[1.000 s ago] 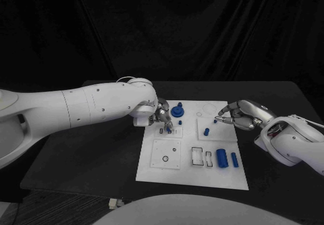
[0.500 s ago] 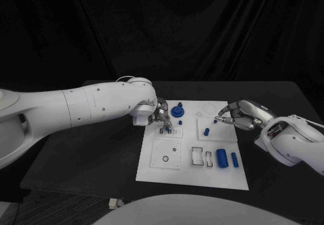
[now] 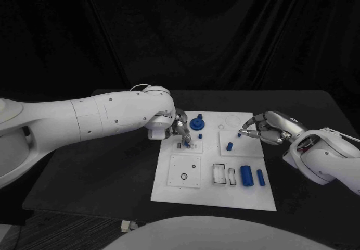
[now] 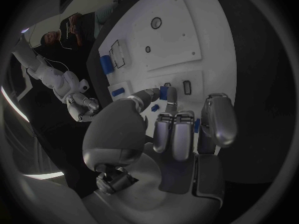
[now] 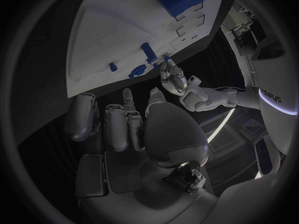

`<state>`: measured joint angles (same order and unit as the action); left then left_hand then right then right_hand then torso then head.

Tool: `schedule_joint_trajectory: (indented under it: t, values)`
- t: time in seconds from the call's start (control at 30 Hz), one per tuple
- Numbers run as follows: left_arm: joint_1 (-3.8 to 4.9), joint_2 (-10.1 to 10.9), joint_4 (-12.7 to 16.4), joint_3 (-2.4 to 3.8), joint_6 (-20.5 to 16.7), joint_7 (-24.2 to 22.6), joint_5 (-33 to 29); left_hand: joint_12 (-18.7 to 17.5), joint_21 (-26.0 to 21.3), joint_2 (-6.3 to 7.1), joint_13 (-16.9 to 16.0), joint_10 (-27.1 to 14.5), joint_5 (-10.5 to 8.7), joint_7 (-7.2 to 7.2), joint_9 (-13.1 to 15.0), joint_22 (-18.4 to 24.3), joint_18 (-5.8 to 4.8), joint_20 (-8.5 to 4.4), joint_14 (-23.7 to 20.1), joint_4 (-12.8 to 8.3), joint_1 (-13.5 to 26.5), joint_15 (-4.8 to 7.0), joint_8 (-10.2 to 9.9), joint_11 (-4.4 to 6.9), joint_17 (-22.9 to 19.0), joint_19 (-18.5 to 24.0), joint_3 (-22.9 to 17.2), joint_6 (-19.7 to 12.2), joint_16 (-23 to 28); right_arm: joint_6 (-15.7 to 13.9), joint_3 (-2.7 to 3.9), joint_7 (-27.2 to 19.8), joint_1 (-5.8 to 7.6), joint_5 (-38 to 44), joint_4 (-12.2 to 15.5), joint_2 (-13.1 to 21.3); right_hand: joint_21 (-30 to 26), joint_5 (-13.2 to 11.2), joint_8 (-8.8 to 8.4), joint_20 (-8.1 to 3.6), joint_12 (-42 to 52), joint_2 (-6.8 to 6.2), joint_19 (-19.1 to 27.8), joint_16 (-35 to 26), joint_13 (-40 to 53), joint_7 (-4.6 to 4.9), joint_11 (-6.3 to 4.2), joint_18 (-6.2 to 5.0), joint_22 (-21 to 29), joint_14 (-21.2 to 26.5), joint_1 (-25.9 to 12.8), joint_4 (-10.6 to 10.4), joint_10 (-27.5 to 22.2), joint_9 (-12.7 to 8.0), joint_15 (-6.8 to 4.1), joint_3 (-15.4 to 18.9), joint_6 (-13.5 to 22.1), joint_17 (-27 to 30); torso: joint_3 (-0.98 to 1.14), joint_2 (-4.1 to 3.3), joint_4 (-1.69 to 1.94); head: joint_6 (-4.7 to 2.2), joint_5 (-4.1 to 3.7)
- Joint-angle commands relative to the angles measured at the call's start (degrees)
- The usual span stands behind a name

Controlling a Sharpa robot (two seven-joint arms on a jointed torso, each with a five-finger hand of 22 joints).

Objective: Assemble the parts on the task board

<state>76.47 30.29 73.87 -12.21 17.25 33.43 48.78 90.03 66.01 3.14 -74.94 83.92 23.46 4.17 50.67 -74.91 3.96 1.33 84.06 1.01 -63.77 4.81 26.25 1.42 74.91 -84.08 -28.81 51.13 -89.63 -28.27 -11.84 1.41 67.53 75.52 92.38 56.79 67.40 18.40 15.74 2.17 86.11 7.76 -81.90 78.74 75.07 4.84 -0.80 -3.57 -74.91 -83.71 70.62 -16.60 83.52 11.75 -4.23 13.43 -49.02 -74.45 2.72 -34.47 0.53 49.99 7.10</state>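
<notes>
Parts lay on the white task board (image 3: 214, 179) at the middle of the bench (image 3: 105, 177): a knobbed piece (image 3: 196, 123) near its far edge, two cylinders (image 3: 245, 174) toward its near right corner. Nothing had shifted since a second earlier. The left hand (image 3: 180, 131) hovered over the board's far left corner, its fingers (image 4: 163, 93) pinching a small blue peg (image 4: 164, 92). The right hand (image 3: 264, 126) hung over the right edge, fingers empty.

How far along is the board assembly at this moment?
Partly done, it seems. A blue knob already stands at the task board's far end. The left hand pinches a small blue part over a slot. Two blue cylinders lie loose. The right hand hovers nearby.
</notes>
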Motion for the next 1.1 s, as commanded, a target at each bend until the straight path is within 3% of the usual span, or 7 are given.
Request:
schedule_joint_trajectory:
  t: [0.03,1.1]
  values:
    - [0.02,-0.08,0.09,0.04,1.22,0.0,-0.12,-0.03,0.14,-0.57,-15.06,6.08,0.11,-0.39,0.09,-9.68,0.16,0.34,5.94,-10.33,0.04,-0.26,0.13,-0.27,15.09,-0.31,-10.1,0.2,-0.37,0.17,0.03,0.62,-0.15,0.1,0.09,0.05,-0.33,0.18,0.2,0.03,-0.14,0.23,0.17,-0.2,9.23,0.0,0.09,-1.03,-8.99,-2.44,0.23,0.1,3.51,-0.08,0.01,0.16,-0.59,0.06,0.02,0.01,-0.03,0.01,0.05]
    - [-0.51,-0.09,0.21,0.02,0.45,0.01,-0.11,-0.03,-0.09,-0.94,-15.06,6.08,-0.58,-0.35,0.12,-9.61,0.2,0.33,5.94,-10.49,0.09,-0.26,-0.09,-0.31,15.09,-0.24,-10.0,0.04,-0.37,0.16,0.03,0.68,-0.15,0.1,0.08,-0.06,-0.44,0.17,0.19,0.05,-0.2,0.24,0.2,-0.29,9.15,0.03,0.1,-1.04,-8.97,-2.39,0.62,0.07,3.46,-0.09,0.03,0.18,-0.65,0.13,0.0,-0.01,0.0,0.01,0.18]
